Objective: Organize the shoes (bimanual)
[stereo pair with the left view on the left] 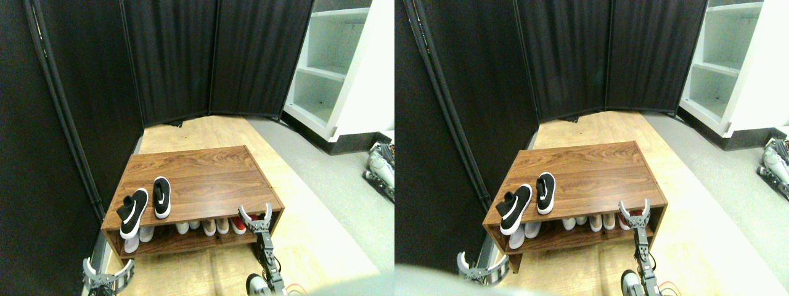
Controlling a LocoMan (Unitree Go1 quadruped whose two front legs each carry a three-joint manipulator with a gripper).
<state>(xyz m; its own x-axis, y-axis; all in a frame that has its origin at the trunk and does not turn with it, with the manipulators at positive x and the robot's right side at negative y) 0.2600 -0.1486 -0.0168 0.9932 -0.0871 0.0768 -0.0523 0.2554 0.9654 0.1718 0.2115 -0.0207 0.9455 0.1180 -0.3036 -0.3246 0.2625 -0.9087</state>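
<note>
The shoes, two black low-top sneakers with white soles, lie on top of the wooden shoe rack (203, 179), both at its left front. The left shoe (132, 213) sits at the front left corner, angled, its heel overhanging the front edge a little. The right shoe (161, 197) lies just beside it toward the rack's middle, toe pointing to the back, and the two are close but apart.

I judge them light and soft in the upper, stiffer along the rubber sole, so I would pinch each across the sole and sidewall near the heel, or by the collar, where the fabric will not slip. The angled one could tip off the edge if I nudge it.

My left fingers (108, 271) are spread apart and empty, below and in front of the rack's left corner. My right fingers (255, 217) are also spread wide, holding nothing, raised at the rack's right front corner, well apart from both sneakers.

On the rack's lower shelf stands a row of pale shoes (198, 227), with a red shoe (239, 226) at the right end just behind my right fingers. A dark curtain (179, 55) closes the back and left; a white shelf unit (333, 68) stands behind the rack to the right. Most of the rack's top is bare.
</note>
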